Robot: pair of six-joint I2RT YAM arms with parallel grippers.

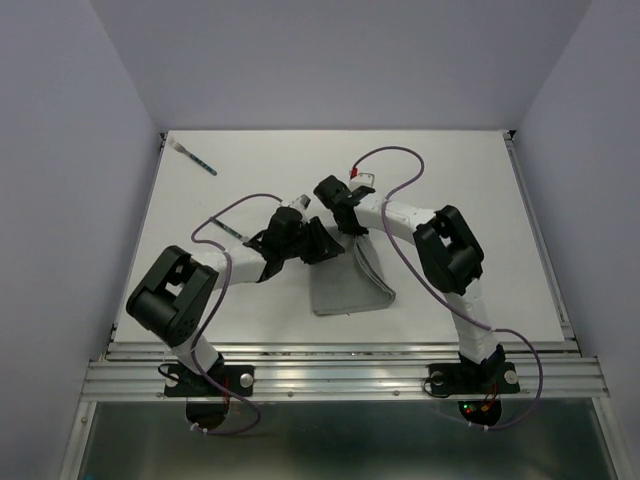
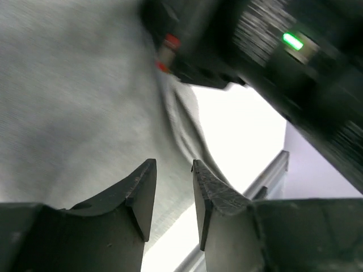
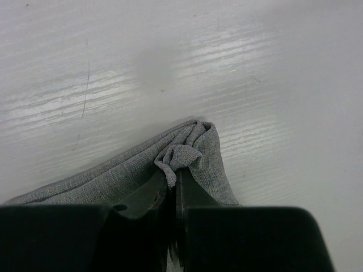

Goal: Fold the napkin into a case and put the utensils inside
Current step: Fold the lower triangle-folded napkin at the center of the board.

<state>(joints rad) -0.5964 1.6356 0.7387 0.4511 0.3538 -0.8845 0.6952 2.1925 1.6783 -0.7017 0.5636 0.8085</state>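
White desk [image 1: 450,200] holds the grey napkin [image 1: 348,285] at centre, lying near-to-far, its far corner pinched by the right jaws, the left jaws part-spread and empty just left.

We log the napkin [image 1: 348,285] on the table [image 1: 460,170] near its middle, the left end effector [image 1: 318,240] and right end effector [image 1: 348,224] side by side at its far edge, one utensil [image 1: 197,160] well apart in the far left corner.

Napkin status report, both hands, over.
Right hand shut on napkin corner. Left hand open over it, holding nothing. One utensil far left, out of the way.
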